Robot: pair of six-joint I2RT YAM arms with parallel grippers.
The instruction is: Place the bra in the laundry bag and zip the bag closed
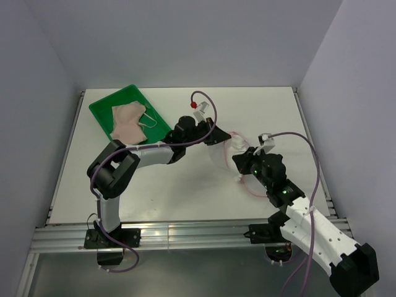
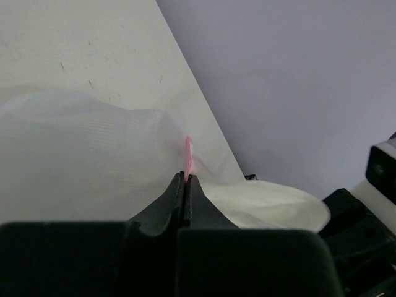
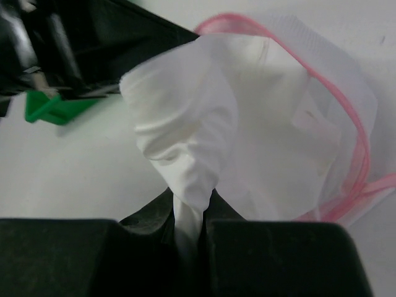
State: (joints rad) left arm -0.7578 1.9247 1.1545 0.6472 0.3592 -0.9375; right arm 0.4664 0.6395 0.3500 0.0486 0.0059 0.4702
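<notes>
left gripper (image 2: 186, 179): pinching the pink edge of the laundry bag (image 1: 233, 151).
right gripper (image 3: 189, 210): pinching the white bra.
bra (image 1: 128, 122): in the right gripper, partly in the laundry bag.

Top external: high at near side, looking down on whole table (image 1: 185, 192). Left wrist: low, close behind left gripper (image 2: 185, 180), facing across tabletop to wall (image 2: 297, 74). Right wrist: very close behind right gripper (image 3: 189, 210), filled by laundry bag (image 3: 260, 117). Shared by all three: laundry bag.
</notes>
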